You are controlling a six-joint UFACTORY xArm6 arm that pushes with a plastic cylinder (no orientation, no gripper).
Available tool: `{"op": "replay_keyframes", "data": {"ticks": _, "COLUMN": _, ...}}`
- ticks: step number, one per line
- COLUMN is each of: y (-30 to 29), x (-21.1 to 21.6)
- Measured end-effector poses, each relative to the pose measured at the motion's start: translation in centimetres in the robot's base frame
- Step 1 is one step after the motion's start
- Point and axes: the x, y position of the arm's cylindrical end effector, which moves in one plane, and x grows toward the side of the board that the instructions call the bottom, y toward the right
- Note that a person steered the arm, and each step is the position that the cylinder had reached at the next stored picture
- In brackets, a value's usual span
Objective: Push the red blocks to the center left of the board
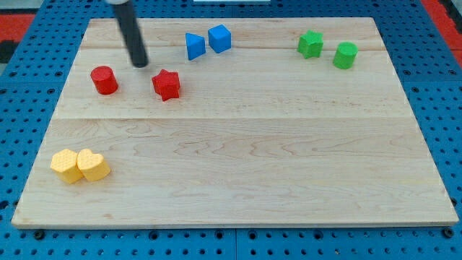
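Note:
A red cylinder [104,79] stands at the upper left of the wooden board [238,137]. A red star block [166,84] lies to its right. My tip [140,64] moves quickly over the board between the two red blocks and a little above them, touching neither. The dark rod rises from it toward the view's top.
A blue triangular block [194,46] and a blue cube [219,38] sit at top centre. A green star [310,44] and a green cylinder [345,55] sit at top right. Two yellow blocks [79,165] touch at bottom left. Blue pegboard surrounds the board.

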Motion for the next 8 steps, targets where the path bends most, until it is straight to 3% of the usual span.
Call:
{"op": "replay_keyframes", "data": {"ticks": 1, "y": 6.0, "x": 1.1}}
{"op": "replay_keyframes", "data": {"ticks": 2, "y": 3.5, "x": 6.2}}
{"op": "replay_keyframes", "data": {"ticks": 3, "y": 2.4, "x": 7.2}}
{"op": "replay_keyframes", "data": {"ticks": 4, "y": 4.6, "x": 10.7}}
{"op": "replay_keyframes", "data": {"ticks": 6, "y": -4.8, "x": 6.7}}
{"op": "replay_keyframes", "data": {"ticks": 7, "y": -8.1, "x": 7.0}}
{"op": "replay_keyframes", "data": {"ticks": 8, "y": -7.1, "x": 7.2}}
